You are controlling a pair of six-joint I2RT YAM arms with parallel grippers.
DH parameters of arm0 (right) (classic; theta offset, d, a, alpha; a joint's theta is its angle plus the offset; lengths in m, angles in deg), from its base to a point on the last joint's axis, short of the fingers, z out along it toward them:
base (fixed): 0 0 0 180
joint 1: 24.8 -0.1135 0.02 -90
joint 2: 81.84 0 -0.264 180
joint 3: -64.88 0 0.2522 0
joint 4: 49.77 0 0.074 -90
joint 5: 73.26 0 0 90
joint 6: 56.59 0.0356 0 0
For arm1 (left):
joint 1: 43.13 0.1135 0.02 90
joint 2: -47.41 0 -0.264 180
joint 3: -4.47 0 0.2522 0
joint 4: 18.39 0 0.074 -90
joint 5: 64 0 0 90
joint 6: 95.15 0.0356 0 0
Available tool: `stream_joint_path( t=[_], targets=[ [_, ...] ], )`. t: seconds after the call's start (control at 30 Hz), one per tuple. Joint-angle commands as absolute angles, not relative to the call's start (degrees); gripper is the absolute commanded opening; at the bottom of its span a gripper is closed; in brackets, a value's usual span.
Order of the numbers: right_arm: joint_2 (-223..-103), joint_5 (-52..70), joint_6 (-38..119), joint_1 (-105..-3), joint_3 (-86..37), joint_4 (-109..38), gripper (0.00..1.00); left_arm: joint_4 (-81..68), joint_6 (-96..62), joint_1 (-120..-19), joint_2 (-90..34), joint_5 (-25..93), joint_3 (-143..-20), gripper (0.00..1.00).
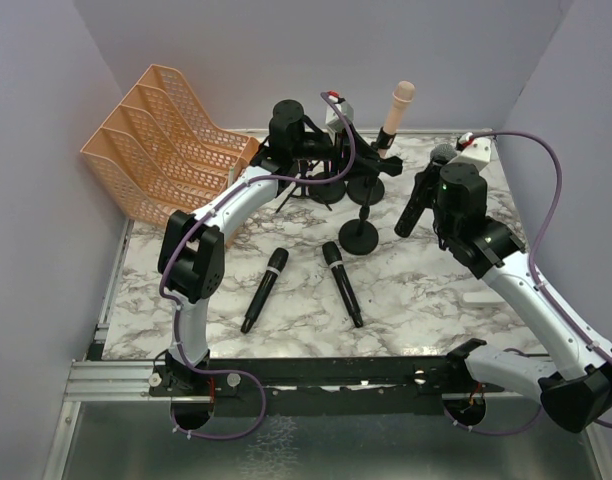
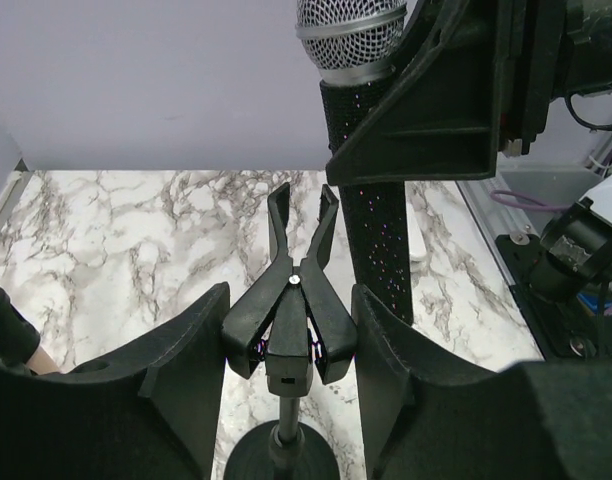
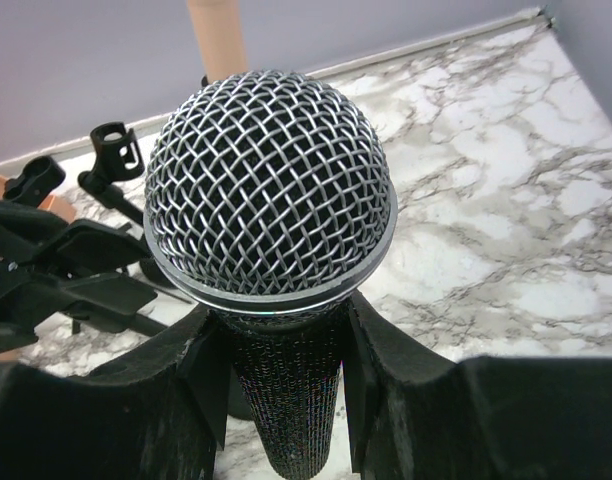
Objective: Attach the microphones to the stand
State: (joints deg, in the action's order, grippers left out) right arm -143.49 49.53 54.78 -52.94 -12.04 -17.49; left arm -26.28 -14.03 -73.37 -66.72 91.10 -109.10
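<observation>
loading the mesh-head microphone (image 2: 376, 240), clenched upright in the right gripper (image 3: 281, 385) just beside the stand clip (image 2: 291, 320), itself pinched by the left gripper (image 2: 289, 355); next needs easing between its prongs.

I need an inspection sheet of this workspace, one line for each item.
Surface: marble table, no spill seen.
Job's things: pink microphone standing in a stand; two black microphones lying flat; mesh-head microphone held.
Clutter: orange file trays rear left; small white block right.
Grippers: left gripper, jaws pressing a stand clip; right gripper, jaws shut on mesh-head microphone.
Cables: purple cables hanging in loops.
Surroundings: pale walls; nothing else seen.
</observation>
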Motion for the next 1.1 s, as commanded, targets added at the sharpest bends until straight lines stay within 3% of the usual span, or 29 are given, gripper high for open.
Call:
stream_joint_path(
  t=[0.0,0.07,0.2,0.23,0.33,0.4,0.5,0.67,0.73,0.83,1.03,1.07],
  targets=[
    [-144.52,55.52,50.82,-52.66,-15.54,-21.44,0.07,-27.48,-13.76,-73.63,-66.17,90.94,-108.16,0.09],
    [-145.29,55.79,49.3,-52.66,-16.56,-23.46,0.06,-27.48,-13.63,-73.63,-65.92,90.28,-107.69,0.0],
    [-146.98,54.54,47.5,-52.66,-18.32,-26.59,0.06,-27.48,-13.3,-73.62,-65.45,89.59,-106.85,0.0],
    [-147.37,54.3,47.4,-52.66,-18.7,-26.74,0.06,-27.48,-13.32,-73.63,-65.38,89.62,-106.8,0.07],
    [-147.98,53.68,47.76,-52.71,-18.98,-27.16,0.06,-27.48,-13.37,-73.58,-65.2,89.74,-106.84,0.45],
    [-148.04,53.03,47.99,-52.66,-18.64,-27.26,0.06,-27.48,-13.21,-73.61,-65.1,89.74,-106.96,0.57],
    [-147.91,52.69,48.49,-52.71,-18.2,-27.04,0.06,-27.48,-12.8,-73.63,-65.16,89.88,-107.39,0.65],
    [-147.76,52.07,48.96,-52.66,-17.97,-26.64,0.06,-27.48,-12.8,-73.63,-65.39,90.16,-108.08,0.67],
    [-147.73,51.98,49.05,-52.66,-17.97,-26.58,0.06,-27.48,-12.95,-73.55,-65.36,90.06,-107.86,0.64],
    [-147.81,51.98,48.98,-52.66,-18.17,-26.65,0.06,-27.48,-13.63,-73.45,-65.44,90.07,-107.68,0.51],
    [-148.22,51.3,46.99,-52.66,-19.13,-28.99,0.06,-27.48,-14.51,-73.36,-65.45,90.02,-107.35,0.04],
    [-148.22,50.99,46.47,-52.66,-19.23,-30.29,0.05,-27.48,-14.48,-73.36,-65.4,89.8,-107.24,0.0]
  ],
)
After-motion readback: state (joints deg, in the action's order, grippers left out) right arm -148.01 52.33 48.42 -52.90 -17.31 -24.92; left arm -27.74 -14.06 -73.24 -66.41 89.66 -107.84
